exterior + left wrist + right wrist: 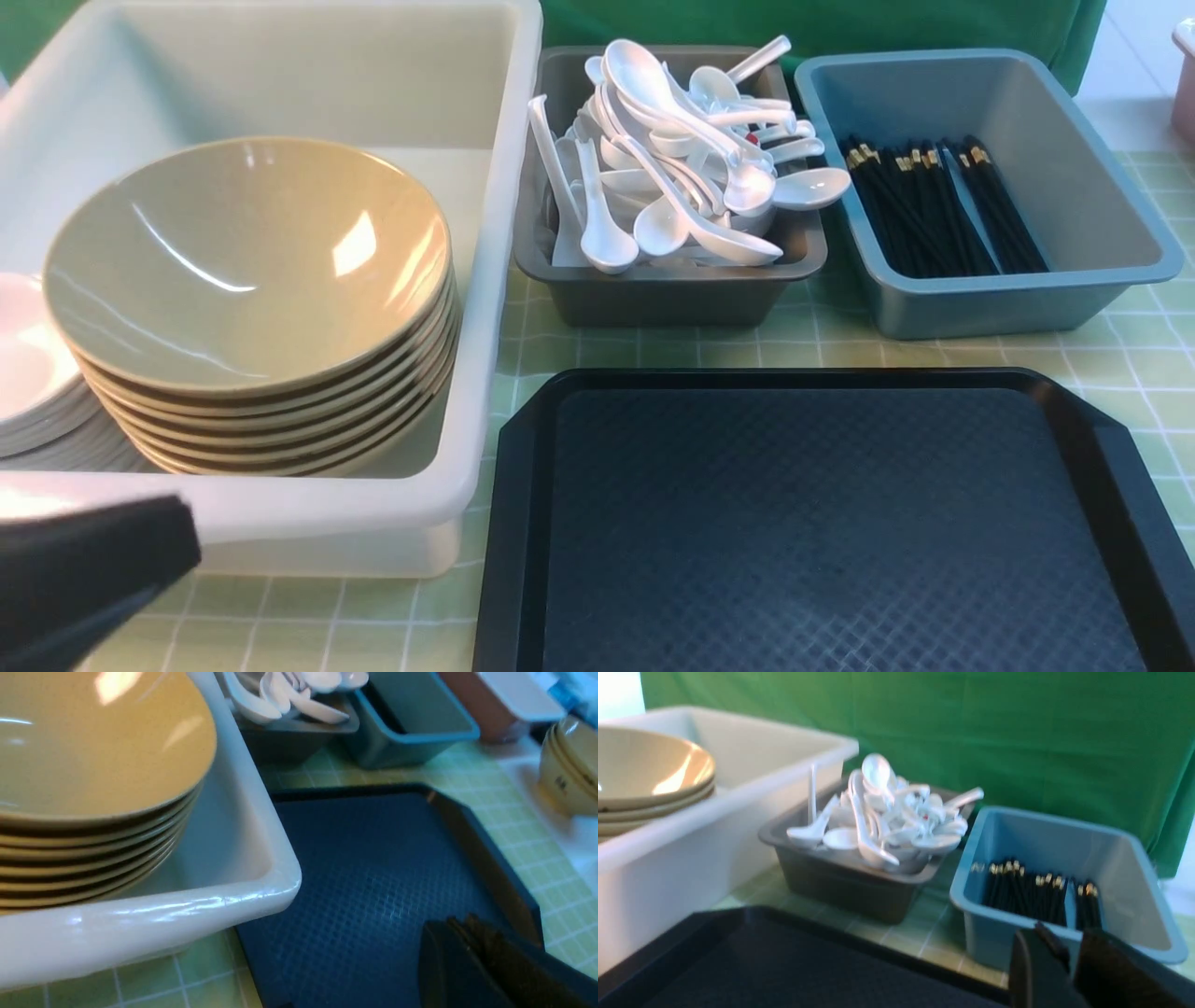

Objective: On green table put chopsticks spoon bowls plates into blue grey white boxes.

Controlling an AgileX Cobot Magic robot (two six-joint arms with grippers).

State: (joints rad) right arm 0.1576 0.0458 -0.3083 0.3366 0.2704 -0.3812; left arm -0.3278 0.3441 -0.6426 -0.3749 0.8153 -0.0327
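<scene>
1. Sorting looks nearly or fully done: the black tray [822, 523] in the lower right of the front view carries nothing.
2. The tan bowls [247, 271] sit stacked in the white box [485, 280] at upper left, with white plates [28, 373] beside them at the left edge.
3. White spoons [681, 159] are heaped in the grey box [653, 299] at top centre; black chopsticks [943, 210] lie in the blue box [1008, 308] at upper right.
4. The left end effector [472, 961] is closed on nothing, left of the tray, close to the white box corner.
5. The right end effector [1069, 966] shows a narrow gap, nothing between its fingers, held high, facing the blue box and apart from the chopsticks.
6. More tan bowls [572, 760] stand off to the side on the bench [1148, 364]; whether they await sorting I cannot tell.
</scene>
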